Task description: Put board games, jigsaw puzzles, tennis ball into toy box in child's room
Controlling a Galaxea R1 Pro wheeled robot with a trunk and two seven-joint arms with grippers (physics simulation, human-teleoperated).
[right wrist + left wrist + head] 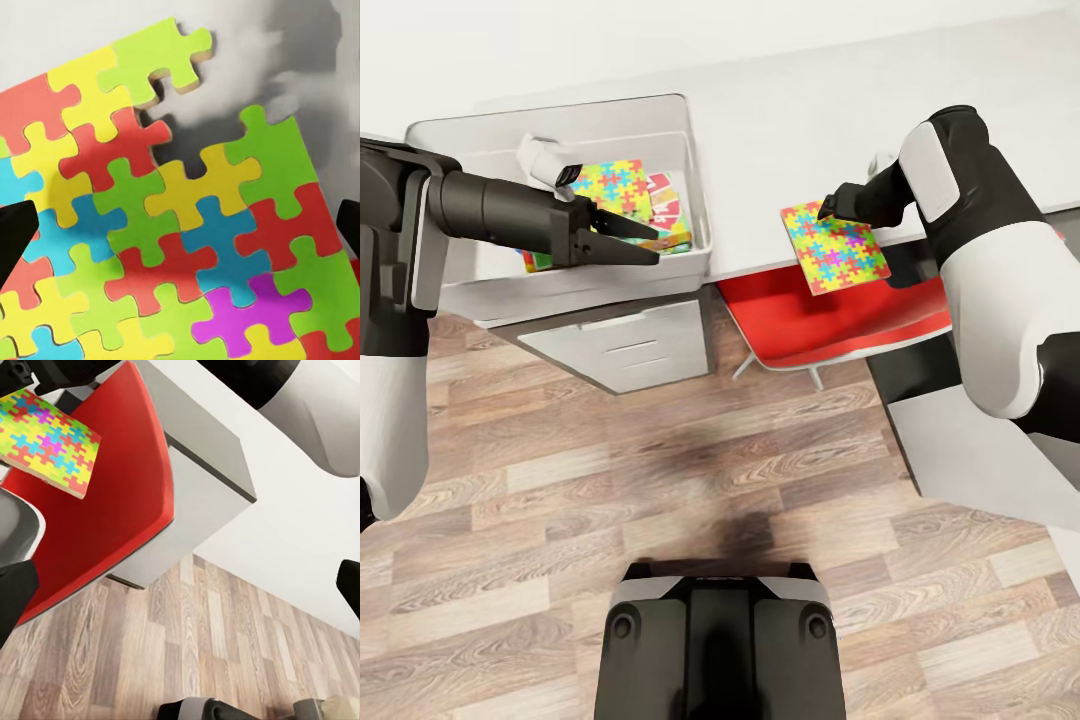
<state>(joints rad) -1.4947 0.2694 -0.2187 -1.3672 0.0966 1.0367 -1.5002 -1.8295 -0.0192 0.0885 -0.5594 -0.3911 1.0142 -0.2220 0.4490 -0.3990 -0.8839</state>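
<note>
Currently, the step in hand appears to be pickup of the second jigsaw puzzle (834,247), which lies on the table (780,130) with one corner overhanging the edge above a red chair (830,325). The right gripper (830,208) sits at the slab's far corner; the right wrist view shows its fingertips spread wide to either side of the puzzle, gripping nothing. The next move calls for closing on the slab, then carrying it to the toy box (695,210). That bin already contains another jigsaw puzzle (610,187) and printed game boxes (668,205). The left gripper (650,245) hovers over the bin, parted and empty.
</note>
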